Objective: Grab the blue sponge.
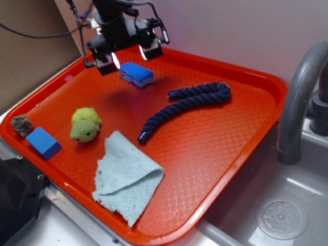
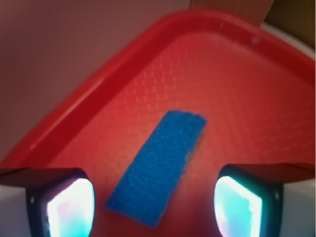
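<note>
The blue sponge [image 1: 136,74] lies on the red tray [image 1: 225,143] near its far edge, bright blue on top with a pale lower layer. My gripper [image 1: 129,55] hovers just above and behind it, open, its two fingers spread wide. In the wrist view the blue sponge [image 2: 159,165] lies slanted on the tray between and ahead of the two glowing fingertips [image 2: 69,210], touching neither. My gripper [image 2: 154,210] holds nothing.
A dark navy rope [image 1: 189,105] curves across the tray's middle right. A green plush toy [image 1: 85,125], a pale blue cloth [image 1: 127,177], a solid blue block [image 1: 43,142] and a small grey lump [image 1: 22,125] lie at the front left. A sink with faucet [image 1: 297,102] is at right.
</note>
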`<state>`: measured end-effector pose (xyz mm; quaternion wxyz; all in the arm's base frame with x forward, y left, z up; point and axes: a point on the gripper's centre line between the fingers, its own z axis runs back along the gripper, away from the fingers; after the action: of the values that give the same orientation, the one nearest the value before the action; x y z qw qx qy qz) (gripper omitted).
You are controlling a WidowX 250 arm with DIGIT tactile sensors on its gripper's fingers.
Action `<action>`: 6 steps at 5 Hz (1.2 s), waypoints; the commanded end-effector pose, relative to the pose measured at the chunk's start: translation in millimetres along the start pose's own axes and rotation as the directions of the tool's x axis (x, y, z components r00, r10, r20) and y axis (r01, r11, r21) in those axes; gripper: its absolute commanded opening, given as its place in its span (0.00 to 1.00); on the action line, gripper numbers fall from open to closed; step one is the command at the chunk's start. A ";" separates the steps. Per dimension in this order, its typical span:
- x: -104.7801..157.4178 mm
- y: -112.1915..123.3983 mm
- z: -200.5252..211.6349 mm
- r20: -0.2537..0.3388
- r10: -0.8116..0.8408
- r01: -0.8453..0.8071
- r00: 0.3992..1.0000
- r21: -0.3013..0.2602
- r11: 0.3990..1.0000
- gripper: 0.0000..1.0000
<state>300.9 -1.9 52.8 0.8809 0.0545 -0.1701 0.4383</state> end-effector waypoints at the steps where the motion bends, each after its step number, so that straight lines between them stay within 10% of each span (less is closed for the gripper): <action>1: 6.0 3.1 -18.1 -0.080 0.028 -0.029 0.996 -0.013 0.999 1.00; 2: 7.4 10.0 -17.3 -0.115 0.062 -0.061 0.991 0.011 0.998 0.00; 4: 10.0 12.1 1.0 -0.073 -0.056 0.054 0.996 -0.036 0.998 0.00; 6: 0.9 20.0 87.0 -0.234 -0.466 0.446 0.853 -0.136 0.885 0.00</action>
<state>253.9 -22.7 116.7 0.9777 0.0123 -0.0212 0.2087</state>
